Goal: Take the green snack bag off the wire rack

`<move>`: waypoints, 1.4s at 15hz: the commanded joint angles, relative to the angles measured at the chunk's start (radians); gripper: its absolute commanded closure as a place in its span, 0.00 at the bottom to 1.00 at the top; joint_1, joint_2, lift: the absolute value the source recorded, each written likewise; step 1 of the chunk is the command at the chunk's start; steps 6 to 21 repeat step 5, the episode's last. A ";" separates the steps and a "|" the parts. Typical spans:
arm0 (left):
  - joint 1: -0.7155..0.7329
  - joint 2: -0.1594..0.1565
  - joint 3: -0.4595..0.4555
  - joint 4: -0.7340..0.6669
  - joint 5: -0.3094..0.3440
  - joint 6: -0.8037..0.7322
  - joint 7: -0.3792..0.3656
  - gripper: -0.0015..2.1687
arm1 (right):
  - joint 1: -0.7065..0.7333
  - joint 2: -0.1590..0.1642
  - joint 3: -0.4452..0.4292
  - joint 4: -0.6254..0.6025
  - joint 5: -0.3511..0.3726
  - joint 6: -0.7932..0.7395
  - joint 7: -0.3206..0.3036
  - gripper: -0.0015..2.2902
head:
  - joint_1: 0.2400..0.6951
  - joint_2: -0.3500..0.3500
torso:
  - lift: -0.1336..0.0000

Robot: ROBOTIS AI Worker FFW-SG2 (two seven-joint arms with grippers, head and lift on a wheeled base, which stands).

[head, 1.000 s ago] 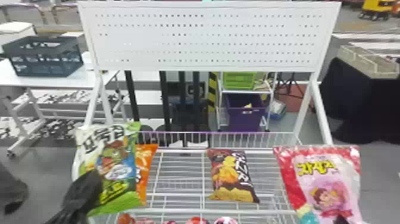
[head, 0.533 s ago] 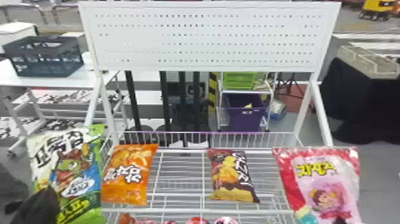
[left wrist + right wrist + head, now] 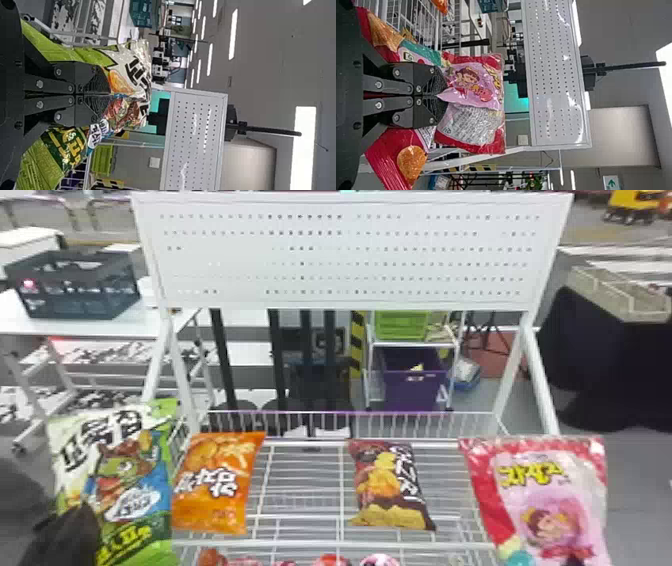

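On my feed I see a green-and-white snack bag, an orange bag and a red-and-pink bag. Black-and-yellow stripes band a post.

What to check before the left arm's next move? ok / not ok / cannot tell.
1. Left pincer shut on green snack bag: ok.
2. Green bag clear of wire rack's left edge: cannot tell, they overlap in view.
3. Orange bag lying on rack: ok.
4. Brown bag lying on rack: ok.
5. Right pincer empty: not ok, shut on pink bag.
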 commanded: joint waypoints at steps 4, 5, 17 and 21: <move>0.004 0.000 0.003 -0.001 -0.003 -0.004 0.000 0.90 | 0.001 0.000 -0.002 0.000 0.000 0.000 0.000 0.97 | 0.57 0.50 | 1.00; 0.002 0.000 0.003 -0.001 -0.003 -0.004 0.000 0.90 | 0.000 0.000 -0.002 0.000 0.000 0.000 0.000 0.97 | 0.57 0.50 | 1.00; 0.002 0.000 0.003 -0.001 -0.003 -0.004 0.000 0.90 | 0.000 0.000 -0.002 0.000 0.000 0.000 0.000 0.97 | 0.57 0.50 | 1.00; 0.002 0.000 0.003 -0.001 -0.003 -0.004 0.000 0.90 | 0.000 0.000 -0.002 0.000 0.000 0.000 0.000 0.97 | 0.57 0.50 | 1.00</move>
